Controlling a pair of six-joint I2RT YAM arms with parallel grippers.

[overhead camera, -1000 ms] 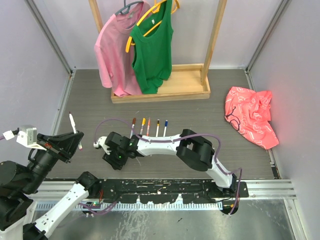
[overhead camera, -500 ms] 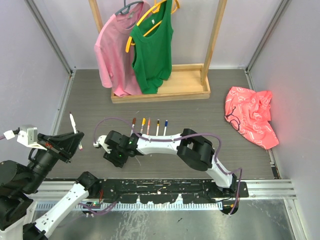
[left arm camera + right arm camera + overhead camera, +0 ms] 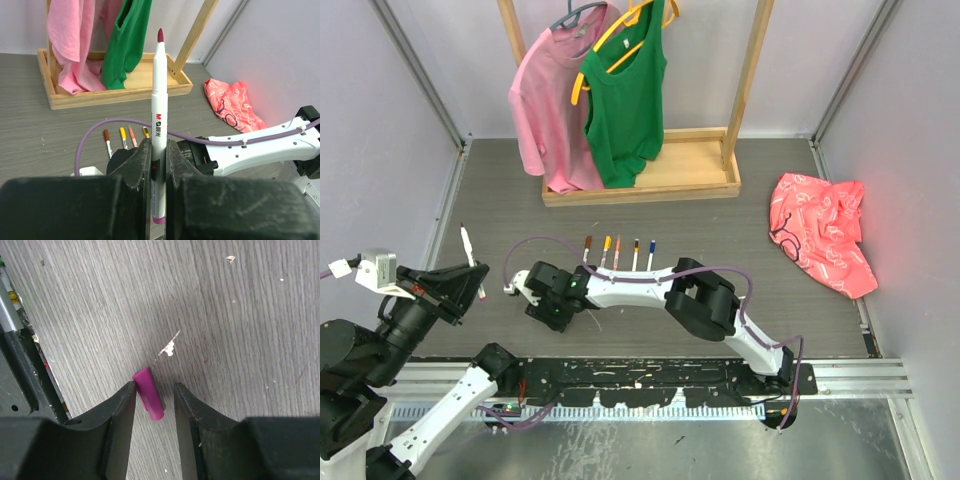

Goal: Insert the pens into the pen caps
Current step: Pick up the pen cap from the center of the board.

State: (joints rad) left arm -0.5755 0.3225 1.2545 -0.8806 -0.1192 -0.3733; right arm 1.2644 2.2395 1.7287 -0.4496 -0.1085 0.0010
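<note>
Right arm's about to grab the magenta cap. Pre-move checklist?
1. Hold on the pen by the left gripper: ok, jaws shut on the barrel, pen upright.
2. Position of the magenta cap under the right gripper: ok, it lies on the table between the fingers.
3. Right gripper closed on the cap: not ok, jaws apart.
4. Cap colour matches pen tip: ok, both magenta.
5. Which end of the cap is open: cannot tell.
6. Clearance from the row of pens: ok, they lie apart from the right gripper.
</note>
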